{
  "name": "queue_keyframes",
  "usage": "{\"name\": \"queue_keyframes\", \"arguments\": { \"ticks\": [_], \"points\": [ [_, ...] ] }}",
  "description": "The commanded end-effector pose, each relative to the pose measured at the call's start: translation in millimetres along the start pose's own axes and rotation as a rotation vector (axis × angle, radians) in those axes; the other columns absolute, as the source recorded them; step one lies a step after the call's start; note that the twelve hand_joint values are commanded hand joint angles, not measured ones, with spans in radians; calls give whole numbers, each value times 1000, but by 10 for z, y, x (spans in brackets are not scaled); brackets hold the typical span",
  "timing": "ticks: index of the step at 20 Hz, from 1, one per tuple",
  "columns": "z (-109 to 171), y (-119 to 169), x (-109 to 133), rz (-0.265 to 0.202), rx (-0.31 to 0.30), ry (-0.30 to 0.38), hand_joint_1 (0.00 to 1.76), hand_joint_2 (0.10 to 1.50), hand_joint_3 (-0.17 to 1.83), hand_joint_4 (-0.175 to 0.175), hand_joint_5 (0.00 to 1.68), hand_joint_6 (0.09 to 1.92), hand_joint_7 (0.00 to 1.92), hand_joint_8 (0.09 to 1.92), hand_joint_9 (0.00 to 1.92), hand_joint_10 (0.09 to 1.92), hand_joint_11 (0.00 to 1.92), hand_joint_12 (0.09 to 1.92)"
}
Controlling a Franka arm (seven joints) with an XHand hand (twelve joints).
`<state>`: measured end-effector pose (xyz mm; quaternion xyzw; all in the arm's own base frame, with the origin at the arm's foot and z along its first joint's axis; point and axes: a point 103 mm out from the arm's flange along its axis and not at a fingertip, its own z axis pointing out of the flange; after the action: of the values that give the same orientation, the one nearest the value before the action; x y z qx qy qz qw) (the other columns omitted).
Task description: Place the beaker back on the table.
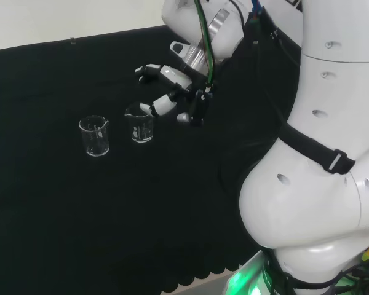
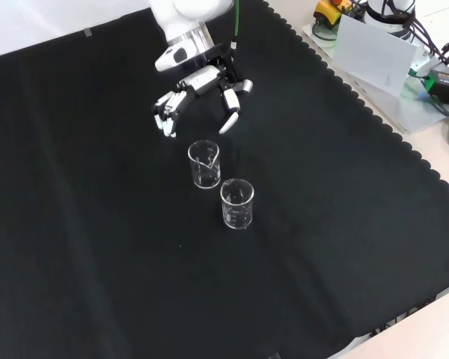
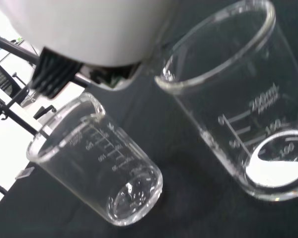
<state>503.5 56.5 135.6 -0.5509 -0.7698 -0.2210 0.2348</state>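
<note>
Two clear glass cups stand upright on the black cloth [image 2: 97,224]. The nearer beaker [image 2: 204,164] sits just below the hand [image 2: 198,93], whose fingers are spread apart and hold nothing. The putting-down looks done. Next, the hand should lift away without bumping it.

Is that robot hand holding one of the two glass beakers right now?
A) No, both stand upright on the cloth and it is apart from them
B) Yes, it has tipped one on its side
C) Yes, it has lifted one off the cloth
A: in the front view the robot hand has relaxed fingers and is apart from the nearer beaker, which stands upright on the black cloth like the other beaker.
</note>
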Motion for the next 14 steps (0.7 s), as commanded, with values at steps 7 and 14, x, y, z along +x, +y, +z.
{"name": "queue_keyframes", "arguments": {
  "ticks": [7, 14],
  "points": [
    [-275, -187, 50, 34, -7, -53, 1005, 354, 1065, -76, 374, 303, 373, 696, 384, 718, 0, 1218],
    [-436, -222, 45, 44, -6, -76, 1004, 356, 1069, -76, 380, 301, 376, 694, 386, 716, 0, 1221]
  ]
}}
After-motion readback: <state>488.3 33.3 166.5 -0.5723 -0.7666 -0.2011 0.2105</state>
